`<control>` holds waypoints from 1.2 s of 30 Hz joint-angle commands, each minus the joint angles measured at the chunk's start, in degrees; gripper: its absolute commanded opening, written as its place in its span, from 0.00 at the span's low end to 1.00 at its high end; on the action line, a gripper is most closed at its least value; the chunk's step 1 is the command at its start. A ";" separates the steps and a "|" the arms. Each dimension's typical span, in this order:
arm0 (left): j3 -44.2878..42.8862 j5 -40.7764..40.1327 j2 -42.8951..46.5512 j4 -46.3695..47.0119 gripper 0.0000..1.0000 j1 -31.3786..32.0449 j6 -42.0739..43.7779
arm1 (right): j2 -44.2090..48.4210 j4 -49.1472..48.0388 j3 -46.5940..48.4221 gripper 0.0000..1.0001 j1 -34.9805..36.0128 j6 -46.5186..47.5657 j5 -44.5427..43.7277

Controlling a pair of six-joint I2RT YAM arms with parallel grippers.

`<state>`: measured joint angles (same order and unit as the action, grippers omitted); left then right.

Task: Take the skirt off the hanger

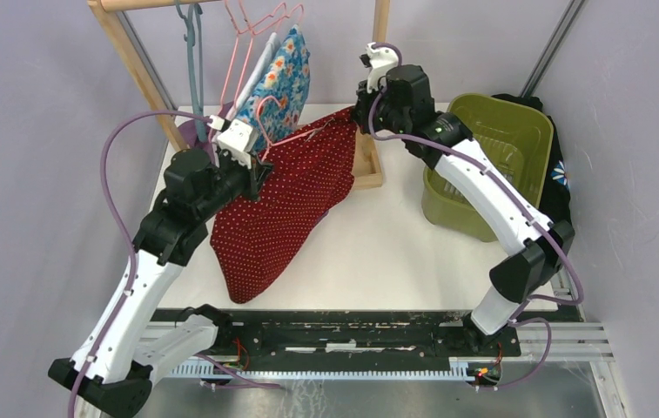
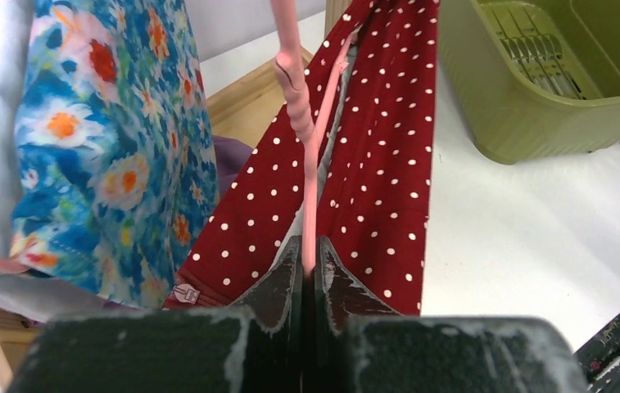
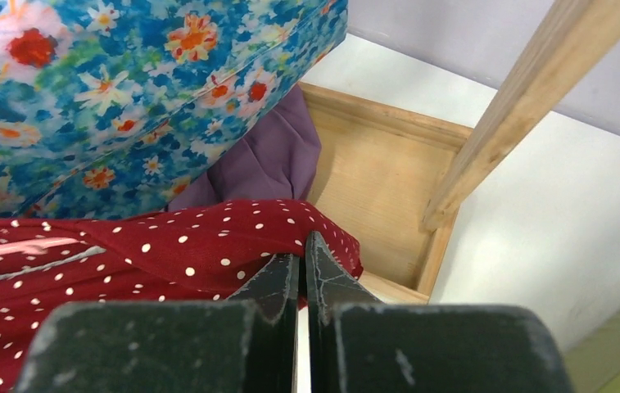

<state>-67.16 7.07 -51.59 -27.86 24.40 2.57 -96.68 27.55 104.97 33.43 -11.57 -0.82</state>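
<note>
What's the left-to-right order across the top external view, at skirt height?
Order: left hand, shut on the pink hanger → red polka-dot skirt → right hand, pinching the skirt's corner → green basket.

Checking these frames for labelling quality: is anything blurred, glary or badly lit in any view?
Top external: even soft light, sharp throughout. Left wrist: skirt crisp, left gripper housing at the bottom edge soft. Right wrist: right gripper housing likewise soft, floral fabric sharp. No harsh glare.
</note>
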 commanded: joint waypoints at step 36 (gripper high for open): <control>-8.01 5.35 10.42 3.65 0.03 -0.29 0.76 | -10.33 -3.44 2.65 0.01 -3.00 6.64 -12.30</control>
<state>-67.29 11.70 -44.66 -29.71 24.45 2.44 -104.88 26.35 107.15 35.59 -9.61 1.45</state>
